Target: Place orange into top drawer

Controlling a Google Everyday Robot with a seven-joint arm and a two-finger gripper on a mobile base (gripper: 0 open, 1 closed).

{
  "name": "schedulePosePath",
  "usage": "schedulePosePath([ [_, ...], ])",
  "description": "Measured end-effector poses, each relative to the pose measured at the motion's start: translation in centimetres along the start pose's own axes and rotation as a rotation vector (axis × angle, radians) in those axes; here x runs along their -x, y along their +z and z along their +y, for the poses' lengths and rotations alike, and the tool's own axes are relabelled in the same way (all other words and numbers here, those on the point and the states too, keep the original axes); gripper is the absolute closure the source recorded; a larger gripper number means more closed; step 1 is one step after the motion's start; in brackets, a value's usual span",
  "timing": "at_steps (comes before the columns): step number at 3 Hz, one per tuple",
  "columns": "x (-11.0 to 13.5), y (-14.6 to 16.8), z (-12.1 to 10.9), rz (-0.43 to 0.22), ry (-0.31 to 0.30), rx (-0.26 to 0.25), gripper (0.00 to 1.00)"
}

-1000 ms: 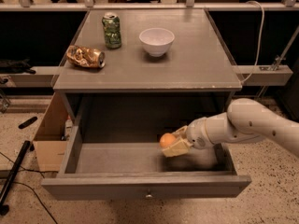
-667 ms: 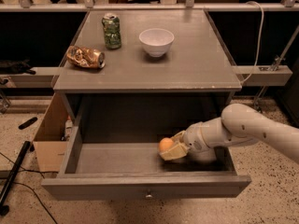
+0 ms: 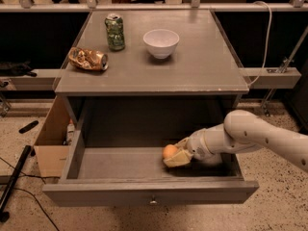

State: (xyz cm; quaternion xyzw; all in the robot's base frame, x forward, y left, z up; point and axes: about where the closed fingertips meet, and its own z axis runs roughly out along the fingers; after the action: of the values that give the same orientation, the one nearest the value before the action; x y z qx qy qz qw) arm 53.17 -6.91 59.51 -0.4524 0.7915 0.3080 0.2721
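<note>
Drawer open, knob nearest. Inside, right of centre, gripper opening at orange, arm entering over right wall. Box at left. Tabletop beyond: two cans, bowl.

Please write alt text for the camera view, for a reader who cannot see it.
The gripper is opening at the orange low inside the open top drawer, right of its centre. On the cabinet top are a green can, a white bowl and a crumpled can.
</note>
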Motion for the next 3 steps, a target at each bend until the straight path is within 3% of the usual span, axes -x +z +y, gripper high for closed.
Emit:
schedulePosePath([
  [3,0.0,0.01,0.01,0.0,0.0,0.0,0.05],
])
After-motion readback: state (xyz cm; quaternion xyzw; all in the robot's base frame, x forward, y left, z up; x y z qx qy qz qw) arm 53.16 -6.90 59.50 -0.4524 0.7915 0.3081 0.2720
